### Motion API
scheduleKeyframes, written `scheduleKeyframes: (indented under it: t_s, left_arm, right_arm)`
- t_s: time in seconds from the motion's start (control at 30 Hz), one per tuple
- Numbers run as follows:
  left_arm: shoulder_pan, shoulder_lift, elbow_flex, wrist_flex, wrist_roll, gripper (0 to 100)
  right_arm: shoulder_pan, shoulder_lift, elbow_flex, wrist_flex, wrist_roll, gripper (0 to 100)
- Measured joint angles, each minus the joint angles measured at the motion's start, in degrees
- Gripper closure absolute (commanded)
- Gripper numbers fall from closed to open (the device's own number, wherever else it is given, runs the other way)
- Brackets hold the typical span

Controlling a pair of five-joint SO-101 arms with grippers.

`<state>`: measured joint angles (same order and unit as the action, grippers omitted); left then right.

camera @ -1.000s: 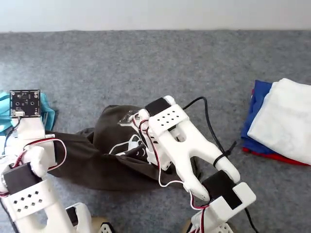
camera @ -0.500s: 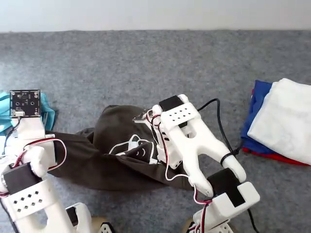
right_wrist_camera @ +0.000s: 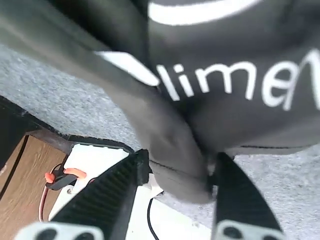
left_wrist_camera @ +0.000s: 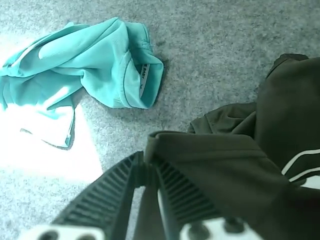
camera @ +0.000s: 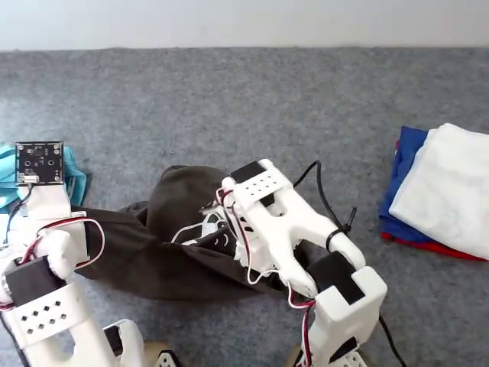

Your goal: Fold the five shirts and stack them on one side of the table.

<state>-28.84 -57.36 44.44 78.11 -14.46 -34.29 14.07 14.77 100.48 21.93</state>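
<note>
At the lower left of the high view stands the white left arm (camera: 46,260); its left pincer (left_wrist_camera: 149,161) is clamped tight on a hem of the crumpled dark brown cotton shirt with white print (camera: 145,252), the black ribbed fingers (left_wrist_camera: 112,187) pressed together with the cloth edge pinched between them; at the lower centre the white right arm (camera: 294,229) leans over the same shirt, and its right pincer (right_wrist_camera: 177,175) is closing around a loose fold of it, the fabric between the two still open jaws; the dark shirt lies rumpled and unfolded in the lower middle of the frame on the grey felt-covered tabletop (camera: 229,99), stretching from the left arm to beneath the right arm; just beyond the left arm, at the left edge, a crumpled teal shirt (camera: 76,180) lies apart from the dark one; at the right edge, well apart, a folded white shirt (camera: 451,191) sits on a folded blue shirt (camera: 403,172), with the edge of a red garment (camera: 432,246) showing beneath; farthest, a pale wall (camera: 244,23) borders the tabletop.
</note>
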Motion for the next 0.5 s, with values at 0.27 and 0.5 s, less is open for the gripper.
scheduleKeyframes:
  t_s: [0.27, 0.5]
  left_arm:
    - [0.0, 0.0, 0.0, 0.0, 0.0, 98]
    - [0.0, 0.0, 0.0, 0.0, 0.0, 98]
  right_arm:
    - [-4.6, -4.1, 0.0, 0.1, 0.0, 88.1]
    - [-4.6, -4.1, 0.0, 0.1, 0.0, 87.9]
